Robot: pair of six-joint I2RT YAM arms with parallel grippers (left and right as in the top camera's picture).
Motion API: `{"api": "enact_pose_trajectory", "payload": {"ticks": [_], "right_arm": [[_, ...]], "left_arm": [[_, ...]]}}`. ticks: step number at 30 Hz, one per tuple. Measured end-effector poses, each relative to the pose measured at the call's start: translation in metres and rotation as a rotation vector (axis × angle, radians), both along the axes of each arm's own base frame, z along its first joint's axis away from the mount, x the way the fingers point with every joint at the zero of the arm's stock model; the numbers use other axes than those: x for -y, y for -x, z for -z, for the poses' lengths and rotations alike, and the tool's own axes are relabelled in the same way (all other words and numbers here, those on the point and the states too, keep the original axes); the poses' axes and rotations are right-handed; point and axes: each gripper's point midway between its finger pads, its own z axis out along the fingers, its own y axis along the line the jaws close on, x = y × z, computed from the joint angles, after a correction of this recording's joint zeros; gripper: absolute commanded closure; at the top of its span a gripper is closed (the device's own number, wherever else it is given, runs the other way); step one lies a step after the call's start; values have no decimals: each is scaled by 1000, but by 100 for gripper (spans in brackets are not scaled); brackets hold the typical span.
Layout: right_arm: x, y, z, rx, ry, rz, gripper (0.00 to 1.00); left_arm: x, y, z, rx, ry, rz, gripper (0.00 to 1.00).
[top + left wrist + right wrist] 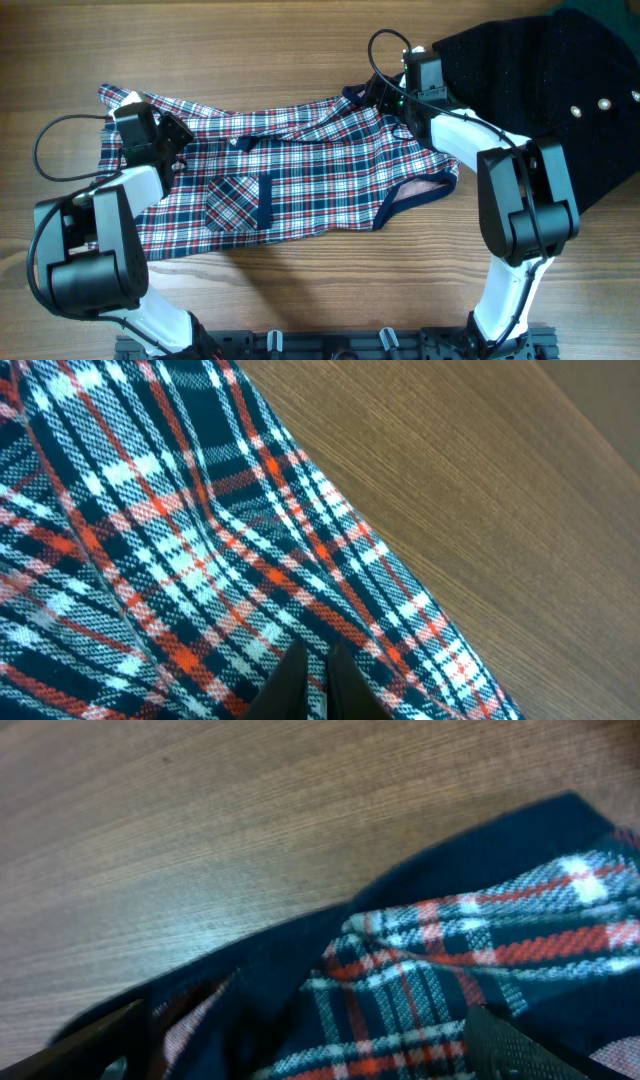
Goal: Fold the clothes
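Observation:
The red, white and navy plaid garment (300,170) lies spread across the table, with a patch pocket (240,200) facing up. My left gripper (176,136) rests on its left part. In the left wrist view the fingers (318,652) are shut over the plaid garment (150,540), holding nothing. My right gripper (380,93) is at the garment's upper right corner by the navy trim. In the right wrist view its fingers (300,1040) are wide apart, with the plaid garment (480,940) and its navy trim (290,950) lying between them.
A black garment with small metal studs (540,80) lies at the back right, touching the plaid one near my right gripper. A bit of dark green fabric (600,12) shows at the top right corner. Bare wooden table (250,40) surrounds the plaid.

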Motion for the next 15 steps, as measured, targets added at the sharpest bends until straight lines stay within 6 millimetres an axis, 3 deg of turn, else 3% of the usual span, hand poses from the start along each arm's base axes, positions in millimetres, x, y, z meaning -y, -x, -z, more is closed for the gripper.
{"api": "enact_pose_trajectory", "payload": {"ticks": [4, 6, 9, 15], "right_arm": [[1, 10, 3, -49, 10, -9, 0], [2, 21, -7, -80, 13, -20, 1], [2, 35, -42, -78, 18, -48, 0], [-4, 78, -102, -126, 34, -205, 0]], "left_arm": [[0, -1, -1, 3, -1, 0, 95], [0, 0, -1, 3, 4, -5, 94], [-2, 0, -1, 10, 83, -90, 94], [-10, 4, 4, -18, 223, -274, 82]]}}
